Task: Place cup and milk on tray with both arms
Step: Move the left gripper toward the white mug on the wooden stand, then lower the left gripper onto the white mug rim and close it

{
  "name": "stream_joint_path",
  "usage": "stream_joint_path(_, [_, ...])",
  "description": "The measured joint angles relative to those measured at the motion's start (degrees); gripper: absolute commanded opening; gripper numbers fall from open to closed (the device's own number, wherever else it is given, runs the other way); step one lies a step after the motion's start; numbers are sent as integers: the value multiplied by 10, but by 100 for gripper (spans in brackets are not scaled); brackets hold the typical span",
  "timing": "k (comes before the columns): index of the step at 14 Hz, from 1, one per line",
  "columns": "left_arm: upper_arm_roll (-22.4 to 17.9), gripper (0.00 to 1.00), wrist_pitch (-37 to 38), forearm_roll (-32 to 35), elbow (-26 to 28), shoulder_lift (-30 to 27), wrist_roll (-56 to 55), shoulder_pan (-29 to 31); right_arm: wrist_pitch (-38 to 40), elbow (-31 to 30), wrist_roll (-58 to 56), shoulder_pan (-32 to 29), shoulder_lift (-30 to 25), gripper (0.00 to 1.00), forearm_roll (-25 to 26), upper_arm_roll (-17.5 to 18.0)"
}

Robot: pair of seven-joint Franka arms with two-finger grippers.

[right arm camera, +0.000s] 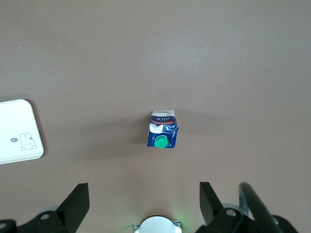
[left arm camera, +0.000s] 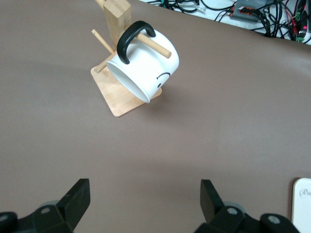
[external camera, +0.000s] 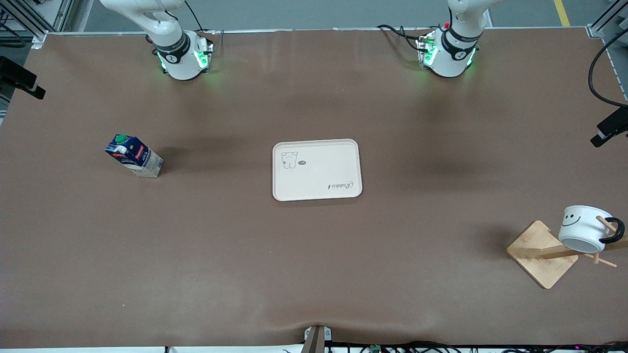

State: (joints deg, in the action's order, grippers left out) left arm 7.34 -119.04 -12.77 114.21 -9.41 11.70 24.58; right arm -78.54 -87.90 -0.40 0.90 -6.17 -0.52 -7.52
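Note:
The cream tray [external camera: 317, 169] lies flat at the middle of the table; corners of it show in the left wrist view [left arm camera: 302, 204] and the right wrist view [right arm camera: 18, 131]. The dark blue milk carton [external camera: 133, 155] with a green cap stands toward the right arm's end, also in the right wrist view [right arm camera: 163, 128]. The white smiley cup [external camera: 585, 229] hangs by its black handle on a wooden peg stand toward the left arm's end, also in the left wrist view [left arm camera: 143, 65]. My left gripper [left arm camera: 144, 201] is open and empty, high over bare table. My right gripper [right arm camera: 144, 201] is open and empty, high over the table.
The peg stand's square wooden base [external camera: 542, 255] sits near the table's corner nearest the front camera, at the left arm's end. The arms' green-lit bases [external camera: 184, 56] [external camera: 449, 54] stand along the table's back edge. Cables lie along the table's edges.

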Motion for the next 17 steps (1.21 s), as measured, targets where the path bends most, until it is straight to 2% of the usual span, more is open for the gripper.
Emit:
stream_joint_path(4, [0, 100, -126, -60, 75, 9, 69, 5, 0, 0, 0, -1, 0, 100, 0, 0])
stream_joint_path(8, [0, 100, -198, -163, 87, 63, 189, 19, 0, 0, 0, -1, 0, 100, 0, 0])
stream_joint_path(11, [4, 100, -250, -192, 85, 109, 229, 18, 0, 0, 0, -1, 0, 100, 0, 0])
stream_joint_path(17, [14, 81, -268, -194, 47, 152, 231, 14, 0, 0, 0, -1, 0, 100, -1, 0])
